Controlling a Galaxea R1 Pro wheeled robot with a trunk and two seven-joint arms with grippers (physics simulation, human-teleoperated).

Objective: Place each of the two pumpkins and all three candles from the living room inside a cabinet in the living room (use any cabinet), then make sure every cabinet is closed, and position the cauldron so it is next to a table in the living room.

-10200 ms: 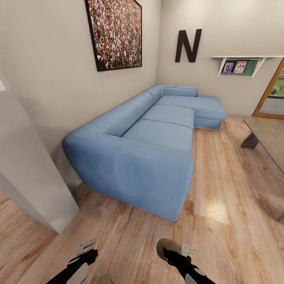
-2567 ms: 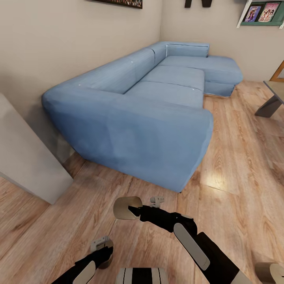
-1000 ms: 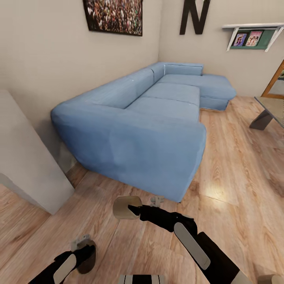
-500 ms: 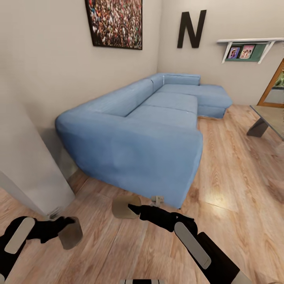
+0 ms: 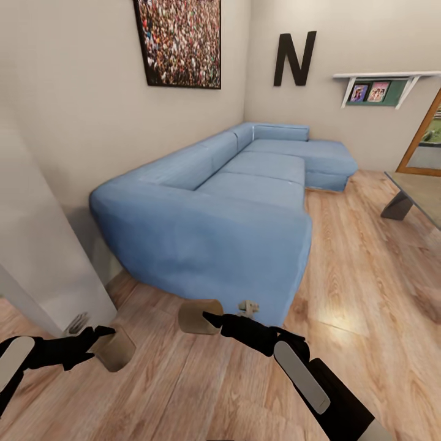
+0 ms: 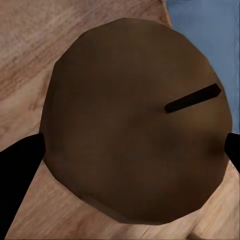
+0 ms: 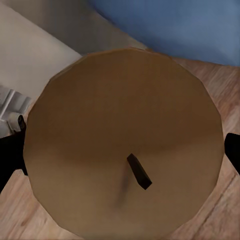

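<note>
Right now each hand is clamped on a candle: left hand (image 5: pixel 98 343) on one candle (image 5: pixel 116 349), right hand (image 5: pixel 211 318) on another (image 5: pixel 197 315), both just before the blue sofa (image 5: pixel 233 202).

A long blue L-shaped fabric sofa (image 5: pixel 245 202) runs along the left wall from the near middle of the room to the far corner, where its chaise end turns right. On the wall above it hangs a dark-framed crowd picture (image 5: pixel 180 41); right of that, on the far wall, a black letter N (image 5: pixel 294 59), and further right a white wall shelf (image 5: pixel 376 86). A low grey glass-topped coffee table (image 5: pixel 422 193) stands at the far right on the pale wooden plank floor (image 5: pixel 367 294). A plain grey wall corner (image 5: pixel 43 257) juts in at the near left. Just before the sofa's near end, over the floor, a tan stubby candle (image 5: pixel 199 316) sits at the right gripper (image 5: pixel 211 320); left of it, nearer, another tan candle (image 5: pixel 116 349) sits at the left gripper (image 5: pixel 101 340).
</note>
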